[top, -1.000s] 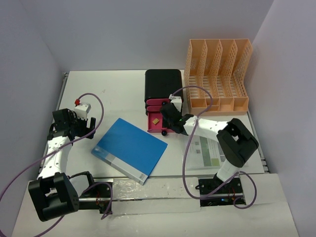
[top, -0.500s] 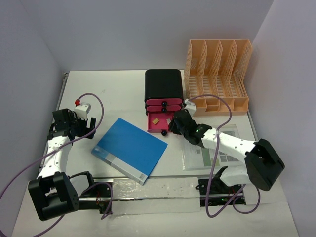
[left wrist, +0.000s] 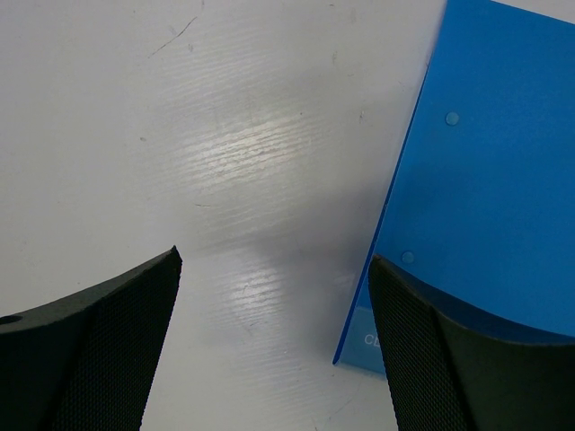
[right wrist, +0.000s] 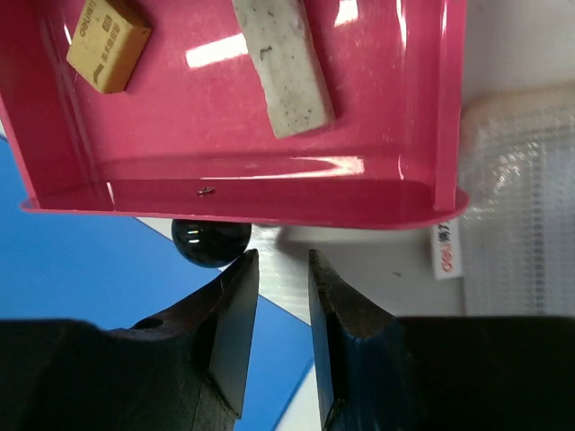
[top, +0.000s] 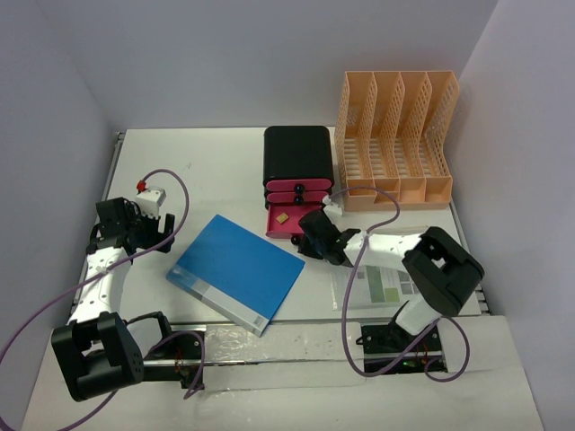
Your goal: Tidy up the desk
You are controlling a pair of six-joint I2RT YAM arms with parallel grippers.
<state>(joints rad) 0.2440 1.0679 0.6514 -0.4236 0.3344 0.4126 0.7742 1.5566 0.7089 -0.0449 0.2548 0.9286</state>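
Beside drawer knob (right wrist: 211,241), right claw (right wrist: 281,262) low

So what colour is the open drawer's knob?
The knob is black, clearest in the right wrist view.

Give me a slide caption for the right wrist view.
Right gripper, narrowly open, at pink drawer holding tan eraser and white eraser.
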